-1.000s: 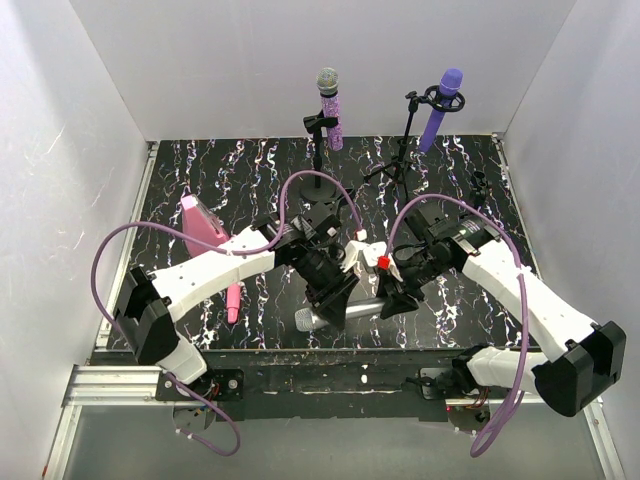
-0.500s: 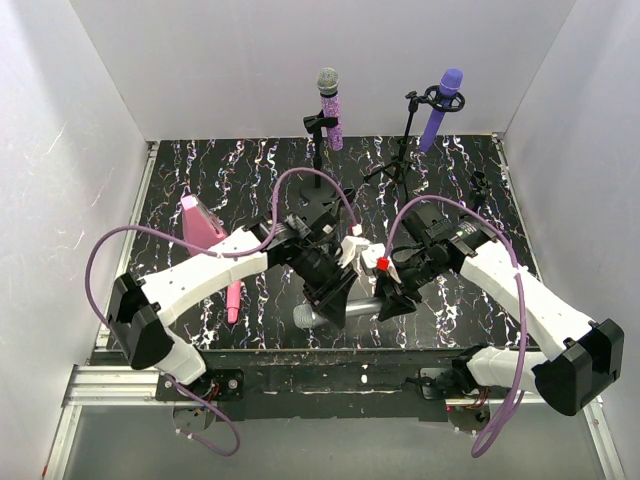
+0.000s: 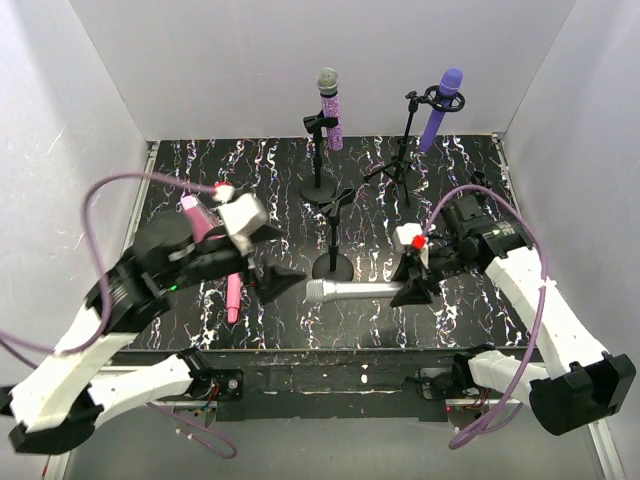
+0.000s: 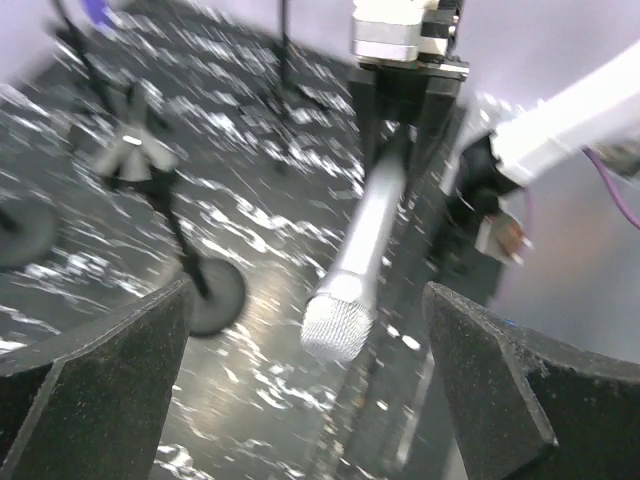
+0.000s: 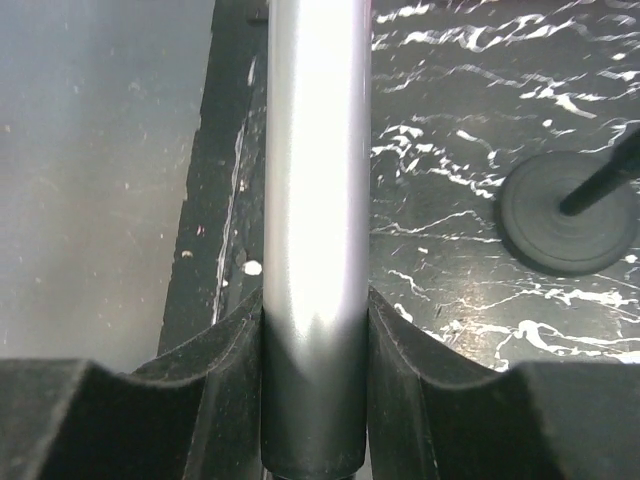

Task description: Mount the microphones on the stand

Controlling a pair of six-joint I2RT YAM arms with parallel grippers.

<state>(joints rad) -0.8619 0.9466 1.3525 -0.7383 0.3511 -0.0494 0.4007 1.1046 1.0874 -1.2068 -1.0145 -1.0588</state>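
The silver-grey microphone (image 3: 360,291) lies level in front of an empty stand (image 3: 332,236), its mesh head pointing left. My right gripper (image 3: 412,285) is shut on its tail end; the right wrist view shows the barrel (image 5: 315,200) clamped between both fingers. My left gripper (image 3: 278,282) is open just left of the head, holding nothing; in its wrist view the head (image 4: 340,325) sits beyond the spread fingers (image 4: 90,370). The glittery microphone (image 3: 329,105) and the purple microphone (image 3: 441,105) stand in stands at the back. A pink microphone (image 3: 233,298) lies on the table at the left.
A pink wedge-shaped object (image 3: 198,218) sits at the left, partly under my left arm. The empty stand's round base (image 3: 332,267) is just behind the silver microphone. White walls close in the black marbled table (image 3: 240,170) on three sides.
My left gripper has let go of the silver-grey microphone, opened wide and pulled back to the left. The right gripper has shifted slightly right, still holding the microphone.
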